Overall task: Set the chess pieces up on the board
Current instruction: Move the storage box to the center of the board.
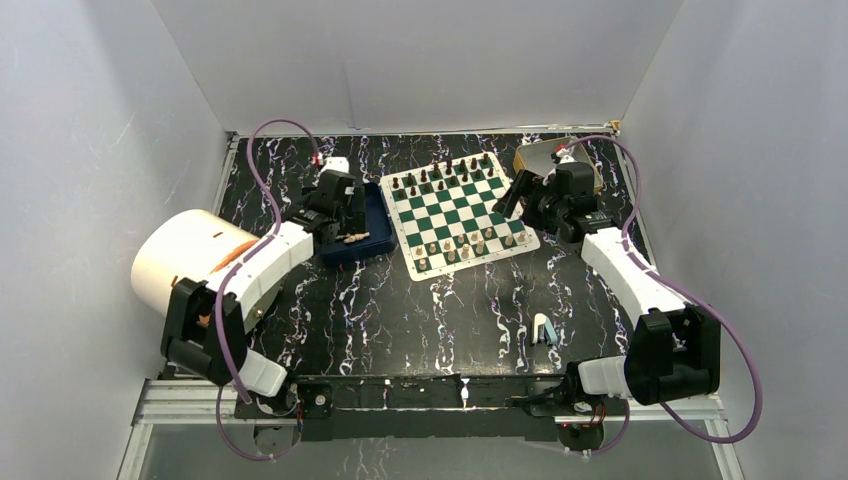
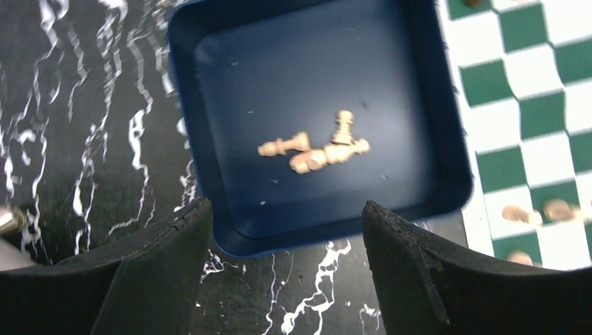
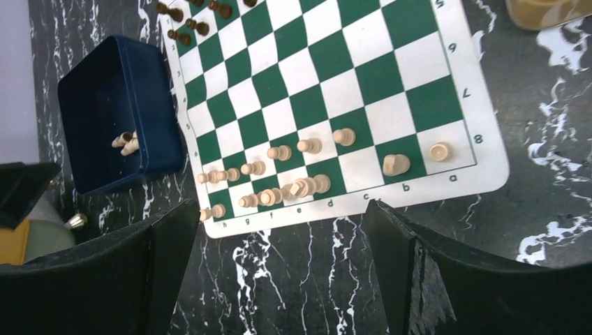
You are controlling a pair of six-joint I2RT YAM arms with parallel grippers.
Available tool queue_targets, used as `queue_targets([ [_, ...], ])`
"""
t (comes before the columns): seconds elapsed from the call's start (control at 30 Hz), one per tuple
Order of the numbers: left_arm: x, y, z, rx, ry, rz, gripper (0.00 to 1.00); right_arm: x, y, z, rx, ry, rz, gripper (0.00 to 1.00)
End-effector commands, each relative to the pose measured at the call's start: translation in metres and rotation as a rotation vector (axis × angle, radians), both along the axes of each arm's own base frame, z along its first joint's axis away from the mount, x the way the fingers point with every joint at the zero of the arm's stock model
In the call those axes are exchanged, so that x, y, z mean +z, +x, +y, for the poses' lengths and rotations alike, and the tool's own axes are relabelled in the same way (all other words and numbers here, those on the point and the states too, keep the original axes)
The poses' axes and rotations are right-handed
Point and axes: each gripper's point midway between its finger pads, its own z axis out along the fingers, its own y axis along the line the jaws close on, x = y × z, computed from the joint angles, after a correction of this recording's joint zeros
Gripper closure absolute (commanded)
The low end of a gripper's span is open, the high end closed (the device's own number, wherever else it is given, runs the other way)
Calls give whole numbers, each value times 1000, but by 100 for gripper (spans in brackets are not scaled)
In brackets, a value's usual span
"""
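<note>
left gripper jaws spread wide, nothing between them, hanging over the near rim of the blue tray
tray sits just beside the board's left edge
at least 3 cream pieces loose in the middle of the tray: 1 upright, the others lying flat and touching
right gripper jaws spread too, empty, at the board's right edge near the tin, which is at the far right corner of the table
board lies mid-table toward the far edge
cream pieces on it sit in the 2 rows nearest the a-h edge, crowded toward the h corner, all upright
dark pieces line the opposite edge
</note>
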Motion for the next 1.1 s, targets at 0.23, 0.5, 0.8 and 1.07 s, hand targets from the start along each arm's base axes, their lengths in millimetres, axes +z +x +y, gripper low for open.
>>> queue_targets([
  [0.23,5,-12,42,658,-149,64,48,31,-1,16,55,82,-104,1],
  [0.5,-12,-15,24,822,-340,96,50,27,-9,15,55,81,-99,1],
  [0.8,-36,-27,27,953,-324,154,49,28,-9,13,48,73,-103,1],
  [1.07,-47,-40,34,1021,-311,169,53,25,-8,14,52,75,-94,1],
])
